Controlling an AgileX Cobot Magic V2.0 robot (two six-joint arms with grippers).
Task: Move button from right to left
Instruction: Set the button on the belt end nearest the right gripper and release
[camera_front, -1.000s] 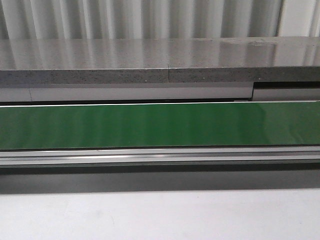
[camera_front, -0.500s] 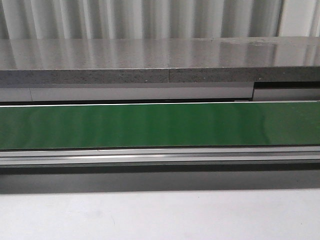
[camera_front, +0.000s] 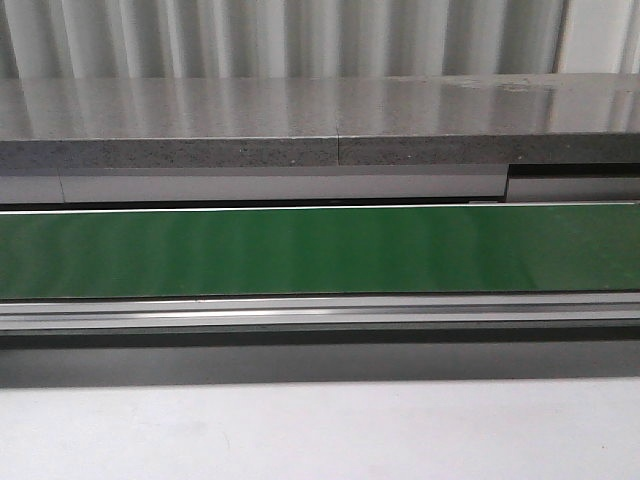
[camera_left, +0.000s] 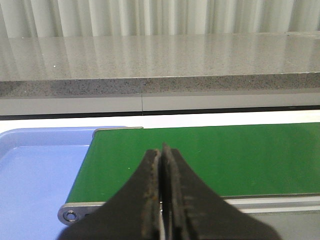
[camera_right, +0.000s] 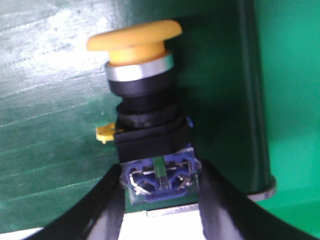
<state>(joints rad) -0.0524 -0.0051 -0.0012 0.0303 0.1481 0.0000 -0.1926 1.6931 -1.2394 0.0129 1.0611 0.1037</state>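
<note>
- Yellow-orange was the cap of the button (camera_right: 150, 95), which lay between the fingers of the right gripper (camera_right: 161, 182); the jaws stood closed around its blue-grey rear body, cap pointing away from the wrist, above the green belt (camera_right: 45, 100).
- The step in hand looked like the set-down on the belt, after the carry: the grasp still seemed made, though whether the button was clear of the belt I could not tell.
- The next move would call for opening the right jaws and leaving the button on the belt.
- The left gripper (camera_left: 161, 165) was pressed closed on nothing, its fingers meeting edge to edge.
- Only the right wrist view showed the button; the front view held just the belt (camera_front: 320, 250), the grey stone ledge (camera_front: 320, 130) and no arm at all.
- Only the left wrist view showed the belt's left end and a blue tray (camera_left: 40, 175) just beside it, a likely place to set the button down later.
</note>
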